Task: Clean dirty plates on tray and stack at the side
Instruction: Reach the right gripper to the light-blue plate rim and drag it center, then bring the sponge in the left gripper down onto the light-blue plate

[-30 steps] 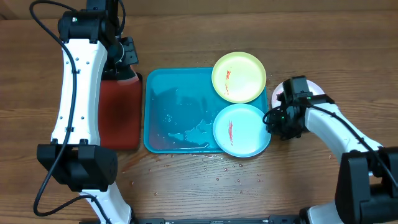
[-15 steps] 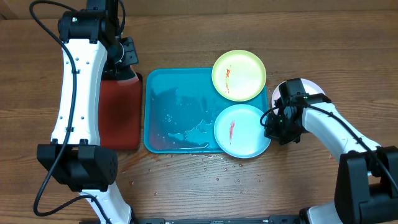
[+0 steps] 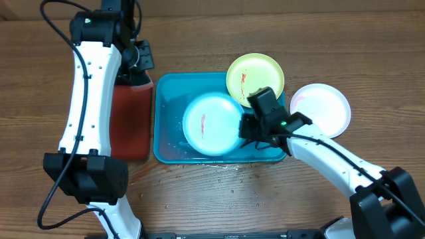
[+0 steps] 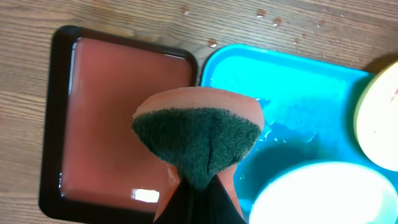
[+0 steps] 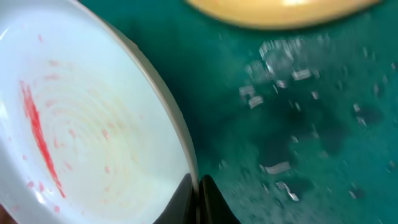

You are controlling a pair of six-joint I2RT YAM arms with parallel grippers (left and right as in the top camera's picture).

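Change since 0.5 s ago: cyan plate (image 3: 211,124) is now held up over mid-tray (image 3: 166,86); it was at the lower right corner before. Right gripper (image 3: 246,126) has swung left over the tray with it. White plate (image 3: 321,109), earlier half covered by the right arm, is now showing whole on the table (image 3: 372,60), just right of the tray. Green plate (image 3: 255,81) is staying put, overlapping the tray's upper right corner. Left arm is barely shifting.

Right wrist view: fingers (image 5: 186,196) are pinching the cyan plate's rim, closed on it at the bottom edge. Red smear (image 5: 40,134) is running down the plate's face. Water drops (image 5: 280,168) are lying on the tray floor.

Left gripper (image 4: 196,186) is clamping a sponge (image 4: 199,140), green pad facing the camera, over the red tray (image 4: 118,124) near the blue tray's edge.

Hard to make out: left fingers are cut off by the frame bottom; green plate in the right wrist view is blurred and cropped; overhead, the right fingertips are hiding under the wrist.
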